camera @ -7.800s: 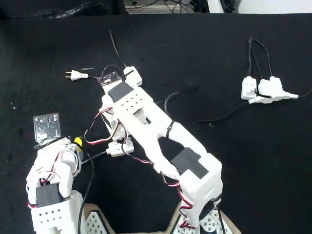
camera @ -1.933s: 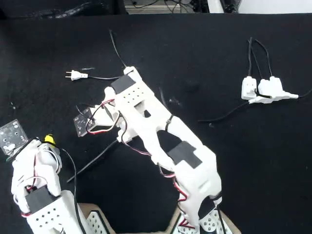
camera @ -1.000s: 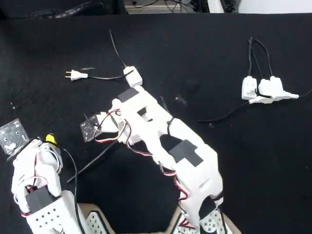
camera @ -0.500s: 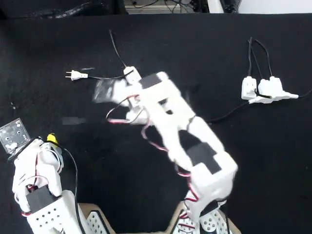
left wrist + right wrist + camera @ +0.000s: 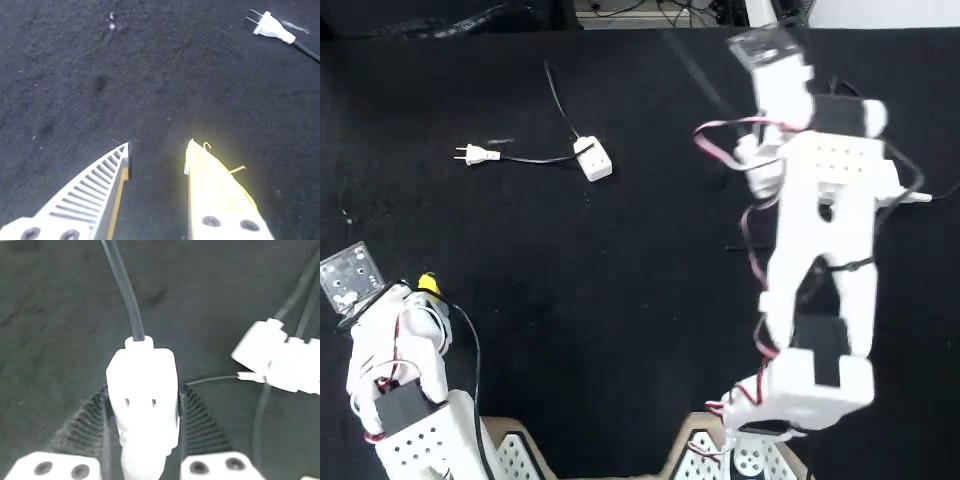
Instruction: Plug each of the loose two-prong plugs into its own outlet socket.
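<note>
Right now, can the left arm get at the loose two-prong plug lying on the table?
Probably yes. The left gripper is open and empty, and only table surface lies between it and the plug, which lies ahead, apart from the fingers.

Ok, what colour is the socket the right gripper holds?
White socket, black cable; right wrist view shows it best.

A white socket [image 5: 142, 385] on a black cord [image 5: 122, 290] sits between the right gripper's [image 5: 143, 392] dark ribbed pads [image 5: 200, 425]. The left gripper [image 5: 160, 145] is half white and ribbed, half yellow; ahead of it, a white plug [image 5: 272, 27] on black cloth [image 5: 100, 75].
</note>
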`<state>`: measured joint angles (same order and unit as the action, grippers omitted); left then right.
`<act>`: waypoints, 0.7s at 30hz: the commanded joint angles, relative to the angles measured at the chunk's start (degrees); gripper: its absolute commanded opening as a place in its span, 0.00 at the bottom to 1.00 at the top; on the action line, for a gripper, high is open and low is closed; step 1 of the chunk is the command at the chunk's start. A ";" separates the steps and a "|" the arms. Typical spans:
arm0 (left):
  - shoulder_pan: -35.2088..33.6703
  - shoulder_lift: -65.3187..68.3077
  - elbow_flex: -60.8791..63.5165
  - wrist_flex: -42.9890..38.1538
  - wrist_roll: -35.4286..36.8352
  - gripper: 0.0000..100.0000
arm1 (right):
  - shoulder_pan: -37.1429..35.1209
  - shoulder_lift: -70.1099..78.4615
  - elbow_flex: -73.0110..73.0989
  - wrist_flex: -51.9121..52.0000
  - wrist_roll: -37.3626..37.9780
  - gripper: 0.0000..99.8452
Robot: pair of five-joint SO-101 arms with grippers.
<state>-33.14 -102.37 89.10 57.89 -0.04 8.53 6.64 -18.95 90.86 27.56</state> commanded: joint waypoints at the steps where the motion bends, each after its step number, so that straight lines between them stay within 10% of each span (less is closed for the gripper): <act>1: 0.57 -0.26 -2.95 -0.79 0.44 0.19 | 5.27 4.79 -9.63 0.88 -0.70 0.01; 21: 0.31 -0.26 -3.03 -0.70 0.35 0.19 | 0.79 37.32 -40.75 0.62 -29.45 0.01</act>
<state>-33.05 -102.37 89.10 57.89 -0.04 10.02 42.68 -53.85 91.47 1.63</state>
